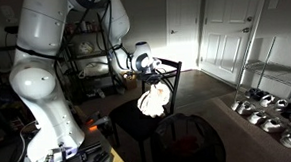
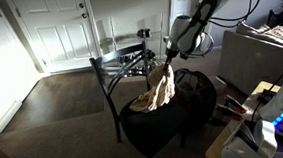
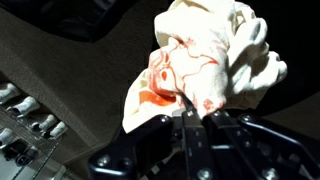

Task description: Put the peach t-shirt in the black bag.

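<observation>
The peach t-shirt (image 1: 153, 99) hangs bunched from my gripper (image 1: 157, 78), above a black chair seat. In an exterior view the peach t-shirt (image 2: 163, 88) dangles under my gripper (image 2: 167, 59), its lower end touching or just above the dark seat. In the wrist view the peach t-shirt (image 3: 210, 60) fills the upper middle, pale with a red-orange print, pinched between my closed fingers (image 3: 192, 108). The black bag (image 1: 189, 141) sits open on the floor beside the chair; it also shows in an exterior view (image 2: 195, 88), right of the shirt.
A black metal chair (image 2: 117, 81) with a dark seat (image 2: 155, 128) stands under the shirt. White doors (image 2: 53, 30) are behind. A shoe rack (image 1: 267, 110) with several shoes stands by the wall. The robot base (image 1: 47, 106) is close by.
</observation>
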`<move>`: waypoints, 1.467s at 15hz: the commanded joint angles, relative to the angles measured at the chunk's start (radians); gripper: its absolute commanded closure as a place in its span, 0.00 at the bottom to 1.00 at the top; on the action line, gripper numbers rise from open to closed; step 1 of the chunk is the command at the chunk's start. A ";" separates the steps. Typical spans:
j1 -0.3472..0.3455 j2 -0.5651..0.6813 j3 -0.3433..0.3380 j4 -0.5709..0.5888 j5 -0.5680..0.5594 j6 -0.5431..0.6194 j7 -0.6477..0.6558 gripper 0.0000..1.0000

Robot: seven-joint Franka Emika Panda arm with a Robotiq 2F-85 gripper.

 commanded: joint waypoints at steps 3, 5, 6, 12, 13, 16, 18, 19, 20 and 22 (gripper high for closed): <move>0.005 0.004 -0.001 0.002 0.009 -0.002 -0.008 0.93; 0.005 0.004 -0.001 0.002 0.009 -0.002 -0.008 0.93; 0.005 0.004 -0.001 0.002 0.009 -0.002 -0.008 0.93; -0.111 -0.085 0.103 -0.072 0.095 0.027 -0.028 0.98; -0.146 -0.107 0.136 -0.088 0.120 0.040 -0.033 0.98; -0.173 -0.182 0.122 -0.131 0.146 0.111 0.001 0.98; -0.230 -0.222 0.147 -0.151 0.161 0.139 0.001 0.98; -0.236 -0.238 0.136 -0.159 0.161 0.154 0.007 0.98; -0.248 -0.260 0.128 -0.170 0.161 0.168 0.012 0.98; -0.272 -0.292 0.121 -0.190 0.166 0.198 0.019 0.98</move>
